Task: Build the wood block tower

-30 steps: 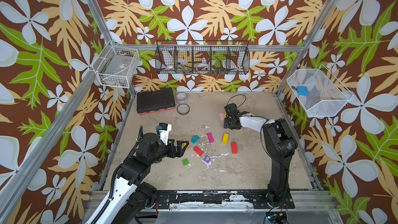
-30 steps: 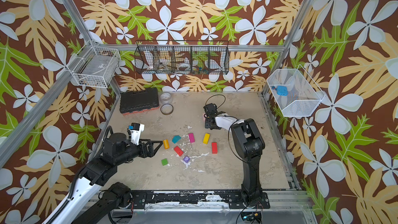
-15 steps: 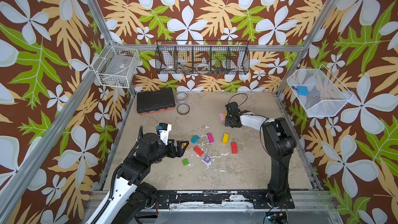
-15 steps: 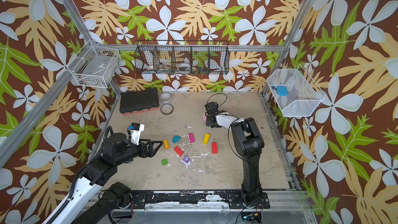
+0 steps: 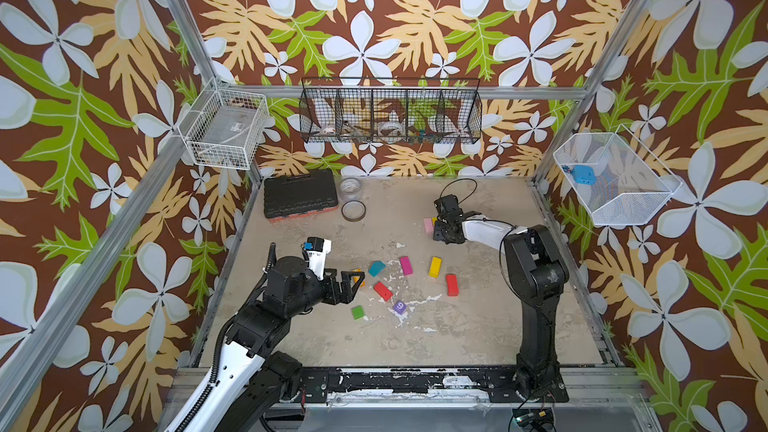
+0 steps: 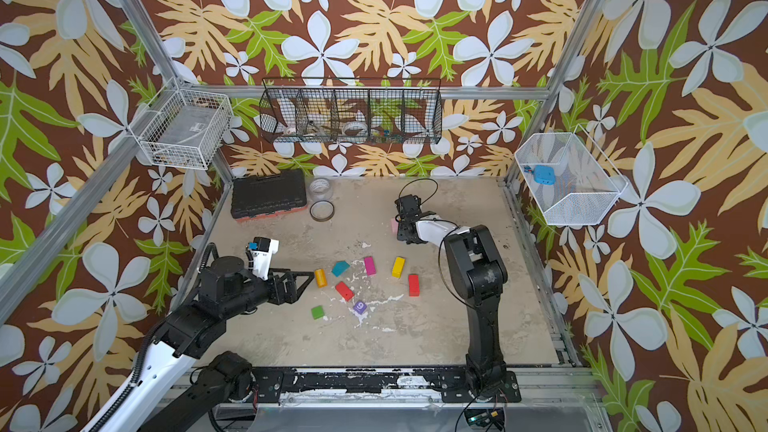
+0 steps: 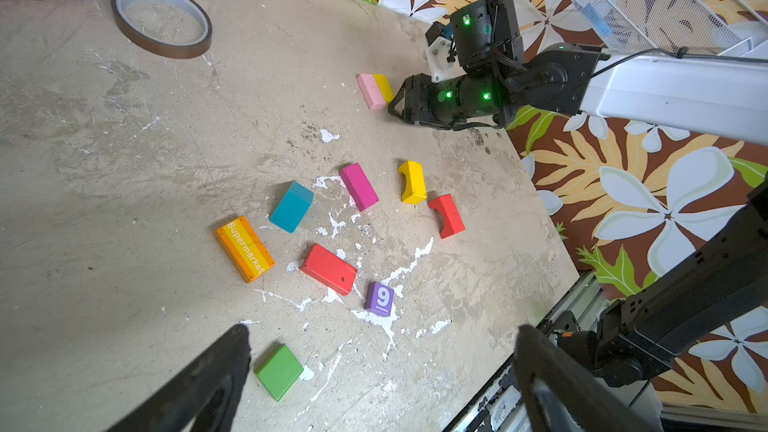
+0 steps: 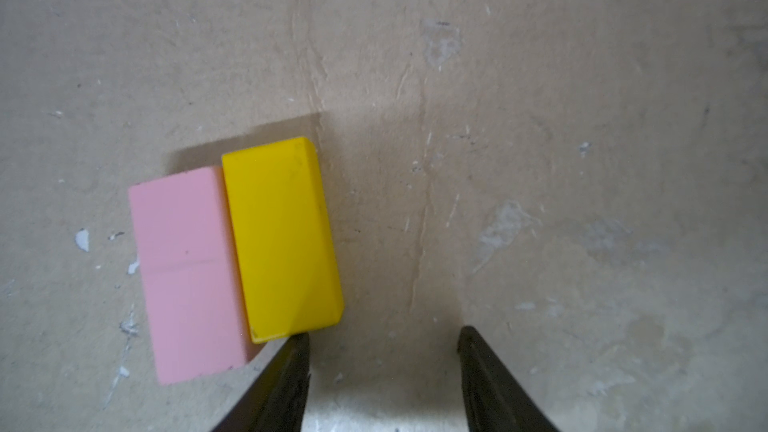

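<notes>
Yellow block point(image 8: 282, 238) against pink block point(image 8: 187, 272), just outside right end effector point(image 8: 384, 332)

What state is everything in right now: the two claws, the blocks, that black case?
Left gripper: open, empty.
Right gripper: open, empty.
Yellow brick: lying flat.
Pink brick: flat, side against the yellow one.
Other blocks: scattered, none stacked.
Purple cube: 9 facing up.
Black case: closed.

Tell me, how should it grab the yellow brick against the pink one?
Probably from above with the right gripper, pinching its two short ends: the yellow brick lies with one long side flush against the pink brick, leaving no finger gap there.
</notes>
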Robot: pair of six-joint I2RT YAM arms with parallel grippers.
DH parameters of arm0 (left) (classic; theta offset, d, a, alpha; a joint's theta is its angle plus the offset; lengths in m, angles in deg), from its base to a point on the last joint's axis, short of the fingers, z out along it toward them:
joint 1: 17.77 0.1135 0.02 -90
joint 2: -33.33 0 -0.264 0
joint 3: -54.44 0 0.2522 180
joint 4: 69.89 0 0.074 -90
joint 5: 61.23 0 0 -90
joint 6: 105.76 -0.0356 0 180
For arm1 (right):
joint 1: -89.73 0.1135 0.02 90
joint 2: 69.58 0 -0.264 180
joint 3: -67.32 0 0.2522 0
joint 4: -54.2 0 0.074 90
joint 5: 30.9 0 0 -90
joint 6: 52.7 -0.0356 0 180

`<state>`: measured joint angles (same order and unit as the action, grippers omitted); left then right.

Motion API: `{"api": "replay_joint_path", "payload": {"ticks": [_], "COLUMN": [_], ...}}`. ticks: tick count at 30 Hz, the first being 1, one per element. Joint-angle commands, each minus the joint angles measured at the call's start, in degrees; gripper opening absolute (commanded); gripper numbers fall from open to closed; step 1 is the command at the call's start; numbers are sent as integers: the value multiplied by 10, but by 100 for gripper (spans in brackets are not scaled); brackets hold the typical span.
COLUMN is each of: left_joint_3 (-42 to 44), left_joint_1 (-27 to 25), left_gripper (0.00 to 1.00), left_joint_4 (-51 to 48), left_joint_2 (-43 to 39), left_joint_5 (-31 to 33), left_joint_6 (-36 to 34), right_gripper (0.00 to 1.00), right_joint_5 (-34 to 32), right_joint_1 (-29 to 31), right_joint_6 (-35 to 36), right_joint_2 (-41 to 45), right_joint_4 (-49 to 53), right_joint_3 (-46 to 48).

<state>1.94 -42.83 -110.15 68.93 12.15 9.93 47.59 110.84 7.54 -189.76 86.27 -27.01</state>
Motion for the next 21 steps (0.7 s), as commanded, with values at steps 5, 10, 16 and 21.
{"api": "replay_joint_path", "payload": {"ticks": [5, 10, 16, 21], "left_joint_3": [0, 0, 0, 0], "left_joint_1": [-1, -1, -1, -1], "left_gripper": [100, 100, 100, 100], "left_joint_4": [6, 6, 6, 6], "left_joint_2": [-1, -1, 0, 0], "left_joint_5": [0, 1, 1, 1], "left_joint_6": [2, 2, 2, 2], "right_gripper": [62, 75, 84, 86], "right_joint_5": [26, 37, 44, 36], "right_joint_1": [0, 3, 33, 36], "right_joint_6": [-2, 14, 42, 42], "right_joint_2": [19, 59, 31, -2], "right_joint_4": [77, 40, 41, 58], "right_joint_3": [29, 61, 30, -2]}}
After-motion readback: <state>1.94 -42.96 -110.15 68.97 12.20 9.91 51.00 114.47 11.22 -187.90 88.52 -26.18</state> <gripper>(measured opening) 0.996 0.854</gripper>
